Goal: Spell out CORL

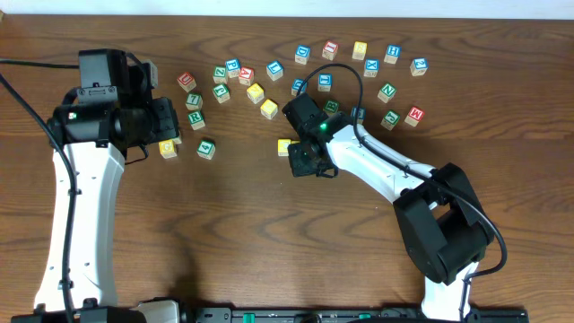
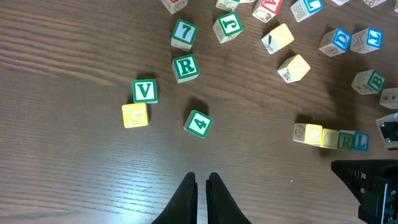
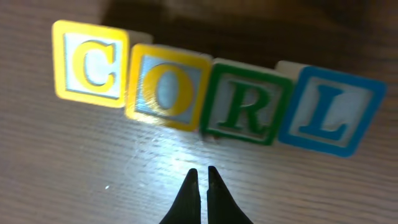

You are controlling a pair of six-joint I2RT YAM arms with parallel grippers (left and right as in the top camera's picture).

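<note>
Basically done. In the right wrist view, nearest first: the right gripper [image 3: 200,175] has its fingers pressed together, holds nothing, and hangs just short of the row [image 3: 186,93]. Four blocks sit side by side and touching: yellow C block [image 3: 91,63], yellow O block [image 3: 165,87], green R block [image 3: 244,109], blue L block [image 3: 329,111]. It reads CORL left to right, slanting a little across the frame, with the O slightly turned. Judging by that, the spelling is complete. What's left is maybe squaring the O and pulling the arm clear.

In the left wrist view, the left gripper [image 2: 202,182] is nearly shut with a thin gap, empty, and well apart from the row. Beyond it lie loose blocks: 4 block [image 2: 198,124], V block [image 2: 145,91] touching G block [image 2: 135,116], a spare R block [image 2: 186,68], 7 block [image 2: 183,33]. The row sits near the right edge, small and hard to read.

Only the right wrist view makes the letters legible. The overhead hides most of the row under the right arm [image 1: 377,166], with one yellow end showing. But it alone shows both arms over the table [image 1: 224,233] and the unused blocks [image 1: 302,54] scattered along the far side.
</note>
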